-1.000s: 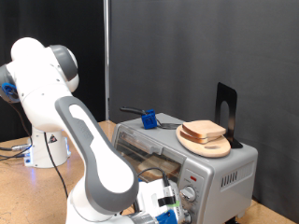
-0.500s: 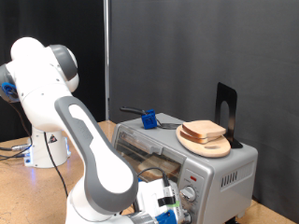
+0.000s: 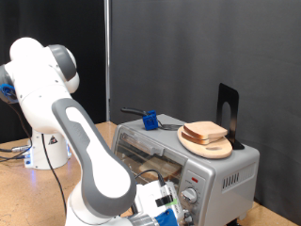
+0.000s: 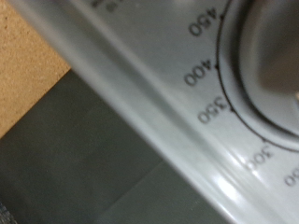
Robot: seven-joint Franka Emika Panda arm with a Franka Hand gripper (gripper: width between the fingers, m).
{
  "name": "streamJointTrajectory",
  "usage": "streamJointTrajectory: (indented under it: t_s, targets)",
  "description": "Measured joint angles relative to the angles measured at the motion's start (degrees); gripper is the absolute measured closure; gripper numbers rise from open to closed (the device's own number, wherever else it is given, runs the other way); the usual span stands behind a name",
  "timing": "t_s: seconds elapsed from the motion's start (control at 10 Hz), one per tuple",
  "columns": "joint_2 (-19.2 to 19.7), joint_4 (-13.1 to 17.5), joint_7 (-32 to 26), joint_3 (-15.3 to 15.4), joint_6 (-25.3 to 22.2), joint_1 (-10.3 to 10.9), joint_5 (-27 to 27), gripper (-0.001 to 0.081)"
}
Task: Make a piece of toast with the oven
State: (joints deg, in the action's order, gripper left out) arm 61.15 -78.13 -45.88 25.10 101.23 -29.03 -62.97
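Note:
The silver oven (image 3: 230, 169) stands at the exterior view's lower right. A tan slice, the piece of toast (image 3: 153, 168), shows inside it on the rack behind the front. My gripper (image 3: 169, 201) is low in front of the oven, right at its knobs (image 3: 189, 196); its fingers are hidden by the hand. The wrist view is pressed close to the oven's panel (image 4: 140, 84). It shows a dial knob (image 4: 266, 47) with marks 450, 400, 350, and the dark backdrop beyond the oven's edge. No fingertips show clearly there.
On the oven's top lie a round wooden board (image 3: 218, 150) with a stack of bread slices (image 3: 204, 131), a blue object (image 3: 149, 120) and a black stand (image 3: 226, 111). My base (image 3: 42, 151) stands at the exterior view's left on the wooden table (image 4: 23, 75).
The arm's lower link has shifted very slightly towards the exterior view's left; the hand stays at the knobs. Nothing else has moved.

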Motion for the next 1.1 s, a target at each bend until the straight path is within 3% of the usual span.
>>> streamJointTrajectory:
  t_s: [0.2, 0.5, 1.1]
  targets:
    - [0.03, -0.23, -3.65, 0.56, -0.8, -0.53, -1.19, 0.0806]
    - [0.02, -0.41, -2.51, 0.4, -1.23, -0.86, -1.26, 0.0806]
    - [-1.34, -1.64, 11.77, -1.97, 2.96, -0.11, 0.25, 0.0806]
